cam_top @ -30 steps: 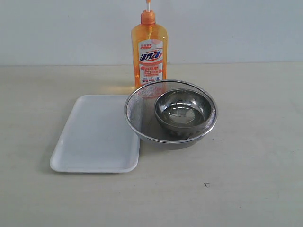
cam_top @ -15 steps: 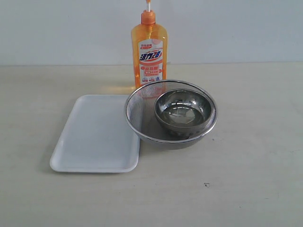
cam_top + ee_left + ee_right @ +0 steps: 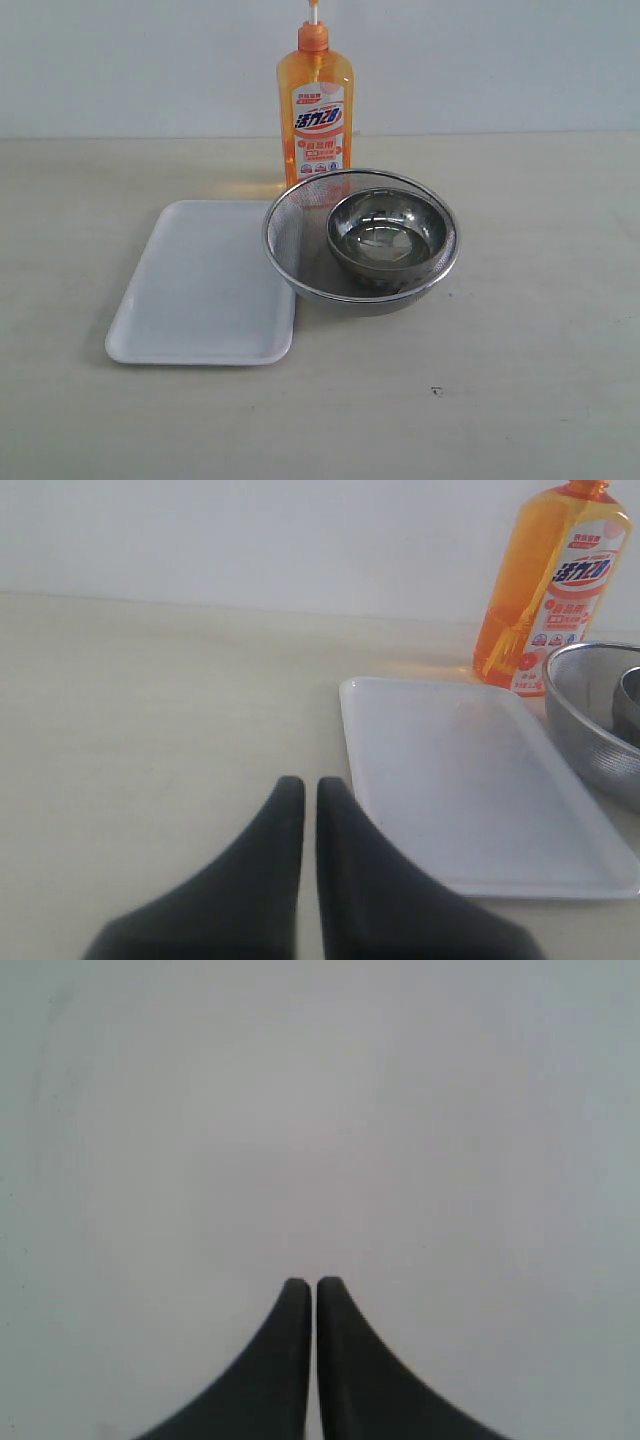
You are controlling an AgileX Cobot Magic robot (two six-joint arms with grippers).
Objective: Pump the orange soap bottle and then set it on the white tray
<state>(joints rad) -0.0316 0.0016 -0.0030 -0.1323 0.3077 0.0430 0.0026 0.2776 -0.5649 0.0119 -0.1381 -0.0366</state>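
The bottle (image 3: 315,110) stands upright at the worktop's (image 3: 540,360) back edge, just behind the strainer (image 3: 288,245), probably so pumped soap drops into it. The tray (image 3: 200,285) lies bare just beside the strainer, ready to receive the bottle. The left gripper (image 3: 302,782) and right gripper (image 3: 302,1282) are both pressed together, empty.

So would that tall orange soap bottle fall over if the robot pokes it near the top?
Probably: the orange soap bottle is tall and narrow, so a high push could tip it. Its smooth plastic sides may be slippery. It might hit the nearby mesh strainer.
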